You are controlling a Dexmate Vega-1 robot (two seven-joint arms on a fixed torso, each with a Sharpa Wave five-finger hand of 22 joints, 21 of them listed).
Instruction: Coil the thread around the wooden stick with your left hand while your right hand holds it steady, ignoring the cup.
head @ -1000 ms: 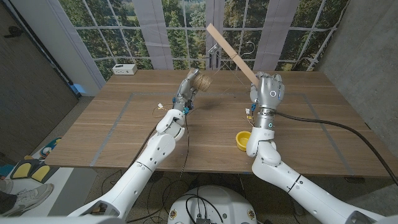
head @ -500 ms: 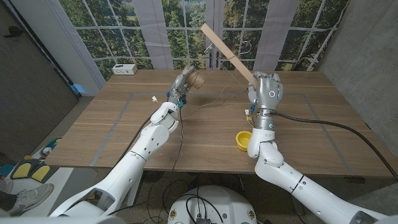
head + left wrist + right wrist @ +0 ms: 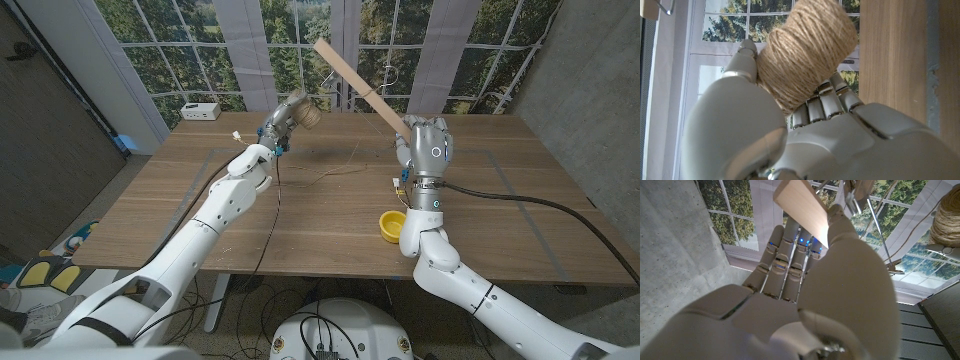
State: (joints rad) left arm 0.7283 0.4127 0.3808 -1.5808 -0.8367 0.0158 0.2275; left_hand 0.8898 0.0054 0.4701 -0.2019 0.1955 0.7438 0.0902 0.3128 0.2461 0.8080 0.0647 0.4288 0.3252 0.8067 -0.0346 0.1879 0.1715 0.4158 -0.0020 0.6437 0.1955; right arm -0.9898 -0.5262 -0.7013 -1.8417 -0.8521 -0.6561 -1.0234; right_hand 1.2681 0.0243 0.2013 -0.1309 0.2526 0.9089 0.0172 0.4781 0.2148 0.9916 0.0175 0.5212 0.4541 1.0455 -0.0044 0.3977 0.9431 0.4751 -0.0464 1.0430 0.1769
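From the head view, against the pictures a second back: left hand (image 3: 284,116) risen and swung outward toward the table's far left, carrying the twine spool (image 3: 300,113) higher and nearer the tip of the wooden stick (image 3: 362,85); stick tip tilted a little more leftward, right hand (image 3: 425,148) barely shifted above the table's far right. Read as one sweep of a winding loop, likely paying out thread (image 3: 335,172), seen as a thin line sagging low over the table between the two hands; wraps on the stick too fine to tell. Yellow cup (image 3: 391,225) left alone near the front edge, beside the right forearm. In the left wrist view: fingers (image 3: 826,98) and thumb clamped on the twine spool (image 3: 807,47), a fat cylinder of tan jute wound in tidy layers, rough and fibrous. In the right wrist view: fingers (image 3: 785,255) closed around the wooden stick (image 3: 802,211), a flat, pale, smooth slat jutting past them; the spool (image 3: 946,217) also seen at the edge, with strands trailing across the window.
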